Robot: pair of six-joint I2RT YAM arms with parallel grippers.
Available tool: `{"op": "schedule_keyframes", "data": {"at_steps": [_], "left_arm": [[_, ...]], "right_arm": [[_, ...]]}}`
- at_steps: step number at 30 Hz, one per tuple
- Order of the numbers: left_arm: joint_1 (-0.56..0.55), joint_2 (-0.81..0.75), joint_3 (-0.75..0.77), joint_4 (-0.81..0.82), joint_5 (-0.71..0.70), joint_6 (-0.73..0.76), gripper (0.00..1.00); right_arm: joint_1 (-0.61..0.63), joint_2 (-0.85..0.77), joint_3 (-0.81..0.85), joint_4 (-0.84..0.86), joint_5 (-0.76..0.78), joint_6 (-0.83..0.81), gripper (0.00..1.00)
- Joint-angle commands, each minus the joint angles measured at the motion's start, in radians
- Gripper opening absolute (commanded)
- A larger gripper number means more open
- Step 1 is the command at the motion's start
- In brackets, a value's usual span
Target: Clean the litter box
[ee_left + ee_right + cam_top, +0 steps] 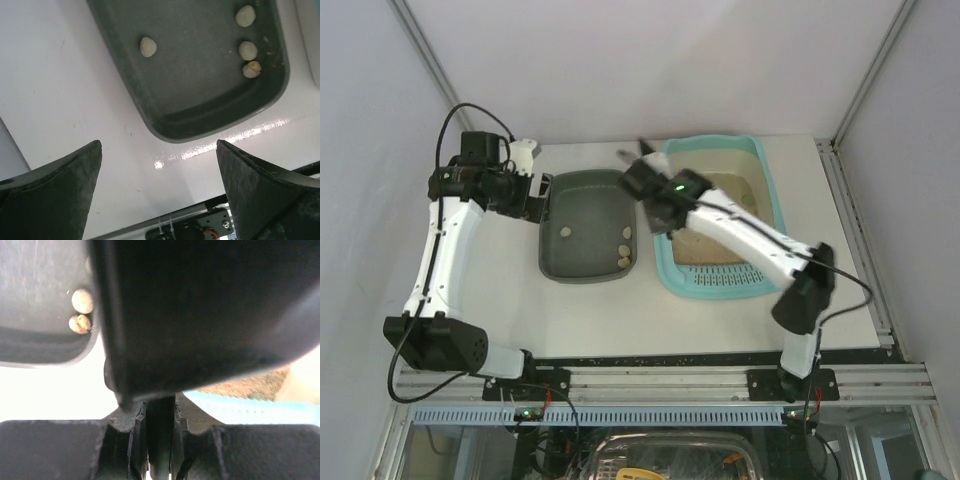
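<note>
Because the job is lifting waste out of the sand, the turquoise litter box (720, 285) sits on the white surface (620, 320) within the right arm's (750, 235) reach. A dark grey tray (582, 275) lies just to its left, apparently as the dump spot, and four pale clumps (566, 232) lie in it. The right fingers (136, 440) are pressed together on the thin handle of a dark scoop (200, 315), held above the box's left rim, likely to carry waste across. Further left of the box, past the tray, the left fingers (55, 190) are spread wide and hold nothing.
</note>
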Motion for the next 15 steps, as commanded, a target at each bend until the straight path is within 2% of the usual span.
{"op": "schedule_keyframes", "data": {"at_steps": [1,3,7,11,15], "left_arm": [[-0.063,0.083,0.159,-0.086,0.080,0.135,1.00],[-0.075,0.139,0.222,-0.081,0.119,0.106,1.00],[-0.090,0.274,0.370,0.008,0.200,-0.035,1.00],[-0.105,0.416,0.544,0.099,0.286,-0.197,1.00],[-0.149,0.562,0.728,0.102,0.325,-0.229,1.00]], "right_arm": [[-0.122,-0.227,-0.072,-0.078,-0.138,0.097,0.00],[-0.197,-0.269,-0.135,-0.109,-0.192,0.148,0.00],[-0.357,-0.311,-0.319,-0.091,-0.287,0.122,0.00],[-0.454,-0.208,-0.306,-0.168,-0.301,0.090,0.00],[-0.496,-0.068,-0.203,-0.238,-0.235,0.051,0.00]]}}
